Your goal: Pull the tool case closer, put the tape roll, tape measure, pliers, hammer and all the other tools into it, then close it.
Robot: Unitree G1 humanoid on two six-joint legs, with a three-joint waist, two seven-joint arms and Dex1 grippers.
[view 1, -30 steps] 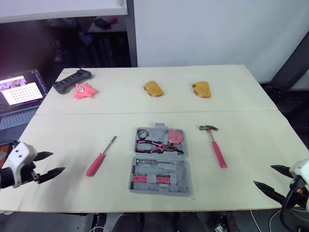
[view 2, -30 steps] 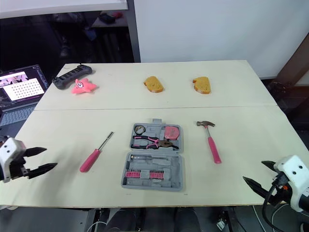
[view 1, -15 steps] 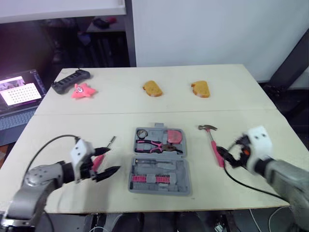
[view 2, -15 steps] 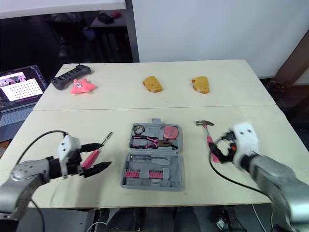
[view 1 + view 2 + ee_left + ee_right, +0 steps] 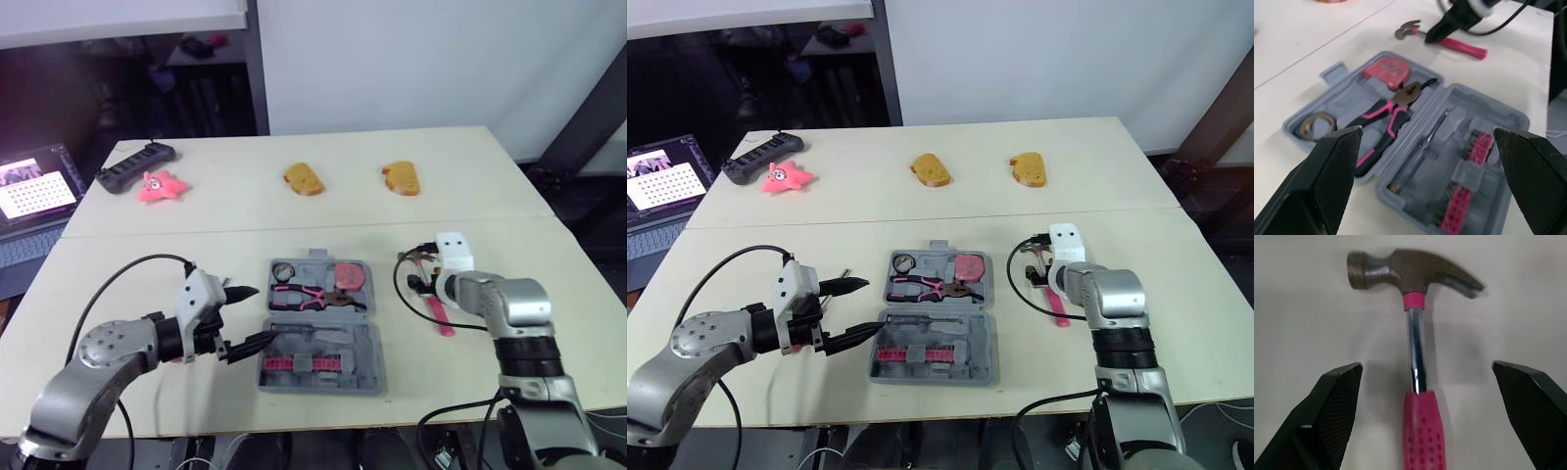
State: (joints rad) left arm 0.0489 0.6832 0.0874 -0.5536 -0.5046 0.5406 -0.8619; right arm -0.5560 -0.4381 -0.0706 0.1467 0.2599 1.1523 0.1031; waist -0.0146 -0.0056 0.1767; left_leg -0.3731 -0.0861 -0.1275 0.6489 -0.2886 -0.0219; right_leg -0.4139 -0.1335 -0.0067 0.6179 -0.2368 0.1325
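On the pale counter (image 5: pixel 225 211), your left end effector (image 5: pixel 263 313) is spread wide and empty at the left edge of the open tool case (image 5: pixel 370 345). Your right end effector (image 5: pixel 1426 366), also wide open and gripping nothing, has one finger on each side of the hammer (image 5: pixel 440 316), which lies just right of the case. Pliers (image 5: pixel 313 294) and tape measure (image 5: pixel 350 275) lie inside; any lettering is too small to read.

pale wooden table (image 5: pixel 245 211) with a seam across it, white wall (image 5: pixel 392 59) behind, dim room at left, lit laptop (image 5: pixel 34 186) beside the table, dark slanted beam (image 5: pixel 588 127) at right.
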